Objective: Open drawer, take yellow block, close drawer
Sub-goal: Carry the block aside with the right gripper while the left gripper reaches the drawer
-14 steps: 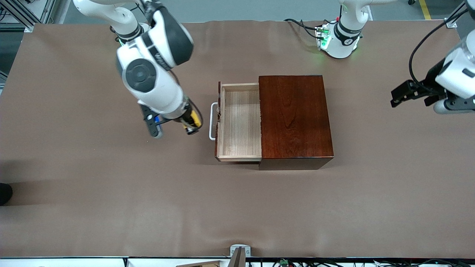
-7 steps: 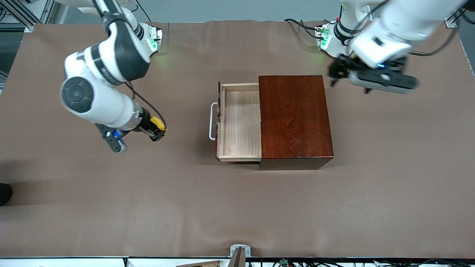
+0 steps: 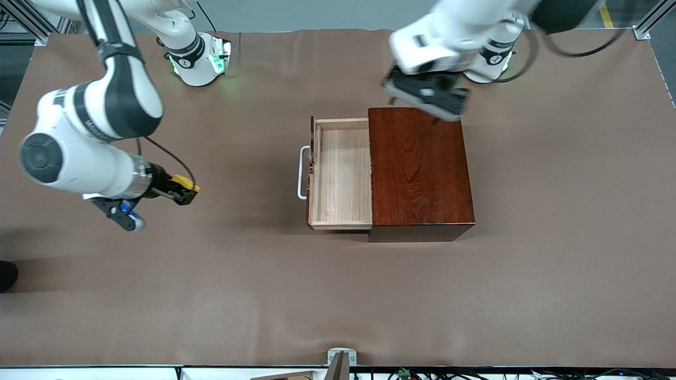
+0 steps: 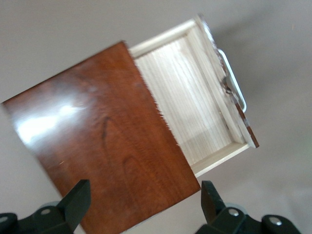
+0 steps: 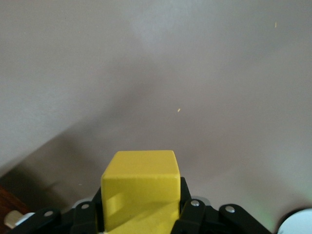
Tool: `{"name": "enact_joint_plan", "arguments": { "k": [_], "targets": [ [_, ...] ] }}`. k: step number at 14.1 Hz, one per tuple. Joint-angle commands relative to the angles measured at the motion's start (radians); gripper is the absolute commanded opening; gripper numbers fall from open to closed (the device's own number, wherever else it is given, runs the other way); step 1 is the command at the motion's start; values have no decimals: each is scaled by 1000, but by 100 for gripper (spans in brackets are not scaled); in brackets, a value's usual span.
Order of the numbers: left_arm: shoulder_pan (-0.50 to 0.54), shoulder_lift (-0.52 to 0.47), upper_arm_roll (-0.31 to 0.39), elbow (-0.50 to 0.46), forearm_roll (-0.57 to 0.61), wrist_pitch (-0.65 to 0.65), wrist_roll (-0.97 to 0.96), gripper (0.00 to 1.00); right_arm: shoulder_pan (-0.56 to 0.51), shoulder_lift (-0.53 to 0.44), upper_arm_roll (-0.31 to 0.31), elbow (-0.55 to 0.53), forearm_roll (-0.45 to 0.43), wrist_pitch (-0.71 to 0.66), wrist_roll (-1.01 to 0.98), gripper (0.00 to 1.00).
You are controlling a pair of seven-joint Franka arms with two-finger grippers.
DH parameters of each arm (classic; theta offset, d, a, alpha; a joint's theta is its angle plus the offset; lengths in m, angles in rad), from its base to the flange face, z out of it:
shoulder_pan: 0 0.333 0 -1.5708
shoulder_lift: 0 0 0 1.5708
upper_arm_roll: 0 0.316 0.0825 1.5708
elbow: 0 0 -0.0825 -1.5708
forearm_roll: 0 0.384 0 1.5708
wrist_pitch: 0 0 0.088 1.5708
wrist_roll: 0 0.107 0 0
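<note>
Your right gripper point(image 3: 186, 194) was clenched on the yellow block point(image 3: 183, 182), carried in the air over bare counter point(image 3: 338, 295) toward the right arm's end, well apart from the drawer point(image 3: 340, 174). In the right wrist view the block point(image 5: 140, 192) sat squarely between the dark fingers point(image 5: 190, 214), its top and one side showing, with only counter beneath it.

The drawer stood pulled out of the box point(image 3: 420, 171), its white handle point(image 3: 302, 172) at the 9 o'clock side of the box in the front view. The pale tray floor showed nothing lying on it in either the front or the left wrist view point(image 4: 192, 105).

Your left gripper point(image 3: 428, 97) hung over the box's edge at about 12 o'clock, nearest the arm bases. In its wrist view the two fingers point(image 4: 73, 202) stood wide apart, released, with the glossy box top point(image 4: 97, 156) showing between them and nothing held. The box rested at mid-counter, its brown top catching a bright glare.
</note>
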Motion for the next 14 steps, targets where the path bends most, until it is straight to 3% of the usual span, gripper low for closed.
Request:
{"name": "enact_joint_plan", "arguments": {
  "k": [1, 3, 6, 10, 14],
  "targets": [
    [-133, 137, -2, 93, 113, 49, 21, 100, -73, -7, 15, -27, -16, 18, -215, 0],
    [-196, 253, -1, 181, 136, 74, 64, 100, -119, 29, 15, -27, -45, 55, -355, 0],
    [-275, 353, 22, 207, 161, 249, 384, 100, -164, 79, 15, -27, -80, 107, -518, 0],
    [-396, 481, 123, 242, 172, 429, 568, 100, -213, 147, 15, -27, -114, 201, -650, 0],
    [-494, 570, 234, 272, 170, 524, 747, 100, -228, 208, 15, -28, -159, 273, -655, 0]
  ]
}}
